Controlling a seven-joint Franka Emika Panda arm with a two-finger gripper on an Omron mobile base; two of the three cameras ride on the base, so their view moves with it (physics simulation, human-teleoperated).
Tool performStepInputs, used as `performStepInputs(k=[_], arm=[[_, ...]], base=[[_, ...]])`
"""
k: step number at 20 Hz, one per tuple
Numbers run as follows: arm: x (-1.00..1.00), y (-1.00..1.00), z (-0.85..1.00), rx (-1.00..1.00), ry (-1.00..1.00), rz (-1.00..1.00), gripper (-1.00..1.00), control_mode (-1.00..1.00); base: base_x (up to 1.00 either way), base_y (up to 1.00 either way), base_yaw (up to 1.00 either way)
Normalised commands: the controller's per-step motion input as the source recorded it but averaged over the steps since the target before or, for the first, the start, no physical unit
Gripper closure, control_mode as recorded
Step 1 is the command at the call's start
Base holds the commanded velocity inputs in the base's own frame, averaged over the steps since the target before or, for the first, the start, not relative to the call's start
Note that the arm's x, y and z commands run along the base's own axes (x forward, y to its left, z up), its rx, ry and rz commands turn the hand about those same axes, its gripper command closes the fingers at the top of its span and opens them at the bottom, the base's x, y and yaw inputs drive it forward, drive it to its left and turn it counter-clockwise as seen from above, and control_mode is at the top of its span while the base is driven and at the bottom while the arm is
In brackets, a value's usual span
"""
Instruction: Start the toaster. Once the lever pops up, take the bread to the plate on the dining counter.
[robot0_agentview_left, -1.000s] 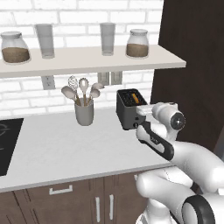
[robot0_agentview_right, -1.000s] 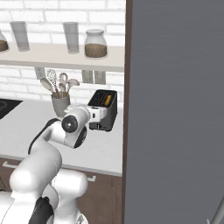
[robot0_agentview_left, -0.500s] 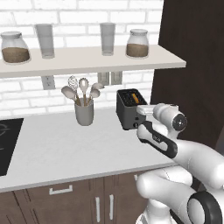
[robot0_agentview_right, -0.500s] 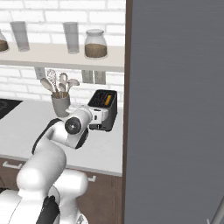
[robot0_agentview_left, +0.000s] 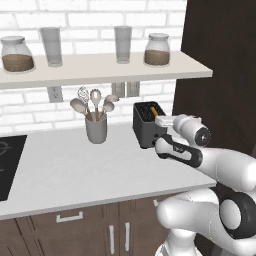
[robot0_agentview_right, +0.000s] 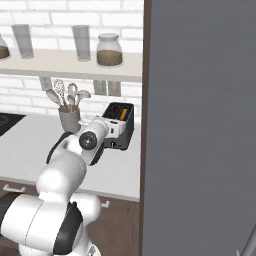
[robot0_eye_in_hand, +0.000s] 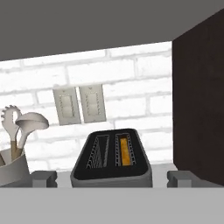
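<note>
Gripper (robot0_eye_in_hand: 112, 179) was held wide open, nothing gripped, level with the toaster's (robot0_eye_in_hand: 112, 164) front, one finger (robot0_eye_in_hand: 43, 178) seen off each front corner, presumably so the lever could be reached. Bread (robot0_eye_in_hand: 125, 150) was seated deep in the toaster's right slot, lever judged not yet pressed. Crock (robot0_eye_in_hand: 12, 168) was stood left of the toaster, outlets (robot0_eye_in_hand: 79, 104) on the wall behind it.
</note>
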Motion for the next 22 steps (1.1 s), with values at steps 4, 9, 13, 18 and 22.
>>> performStepInputs(k=[4, 9, 13, 18, 22], arm=[[0.21, 0.00, -0.25, 0.00, 0.00, 0.00, -1.00, -1.00], [0.24, 0.00, -0.16, 0.00, 0.00, -0.01, -1.00, -1.00], [0.14, 0.00, -0.01, 0.00, 0.00, 0.00, -1.00, -1.00], [0.13, 0.00, 0.00, 0.00, 0.00, 0.00, -1.00, -1.00], [0.14, 0.00, 0.00, 0.00, 0.00, 0.00, -1.00, -1.00]], base=[[0.00, 0.00, 0.00], [0.00, 0.00, 0.00], [0.00, 0.00, 0.00], [0.00, 0.00, 0.00], [0.00, 0.00, 0.00]])
